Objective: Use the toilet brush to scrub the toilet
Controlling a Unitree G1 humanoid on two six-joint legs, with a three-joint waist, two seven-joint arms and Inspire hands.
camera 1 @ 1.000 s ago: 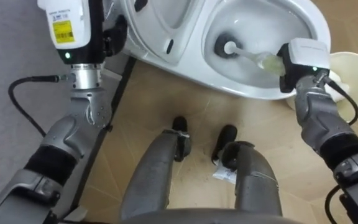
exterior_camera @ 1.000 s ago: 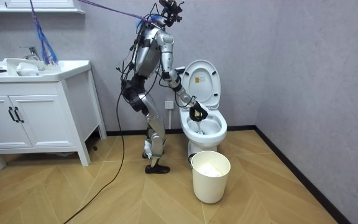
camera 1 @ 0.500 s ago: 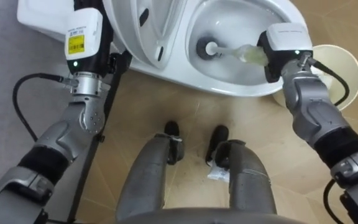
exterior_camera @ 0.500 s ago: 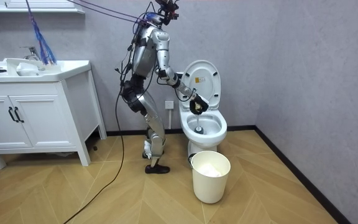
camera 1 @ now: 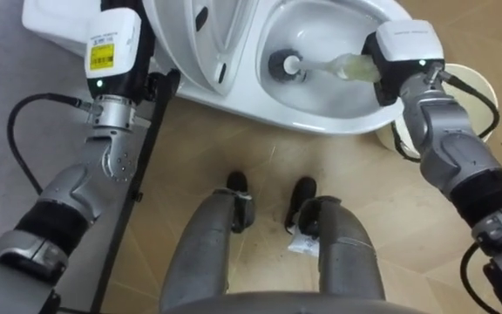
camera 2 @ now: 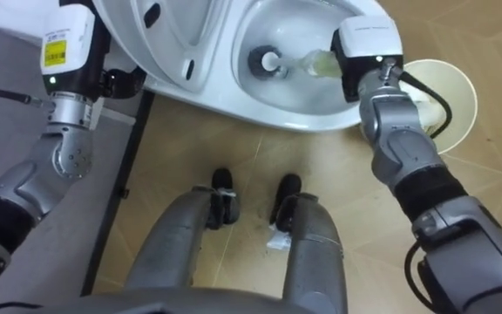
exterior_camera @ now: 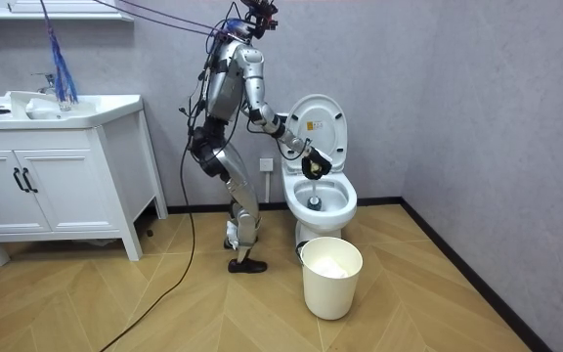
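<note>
**While the brush head sits deep in the bowl, the scrub looks only part done**

Where the robot stands on the wooden floor [camera 1: 260, 144], its feet are planted just short of the toilet [exterior_camera: 319, 200], squarely facing it. Up from there, and here's the right hand [camera 1: 401, 61], out over the bowl's right edge, fingers wrapped around the pale handle [camera 1: 349, 65] of the brush [camera 1: 321, 65]. That looks like a firm hold. The handle runs leftward and down into the bowl [camera 1: 338, 118], and the brush head [camera 1: 286, 64] is right at the bottom, on the dark drain opening. Just beside the bowl, under the right forearm, a white bucket [camera 1: 478, 83] waits on the floor. Over on the other side, the left hand [camera 1: 111, 48] is up beside the lifted lid [camera 1: 194, 35], near the tank [camera 1: 50, 17]. Whether its fingers are spread or curled cannot be told, and it seems to play no part in the brushing.

So where does the job stand? The lid is up, and the brush is in and at the lowest point of the bowl. By this judgement the task is under way, somewhere in its middle. Left to do, most likely: the bowl's sloping walls and the underside of the rim, then lifting the brush out and putting it away.
</note>
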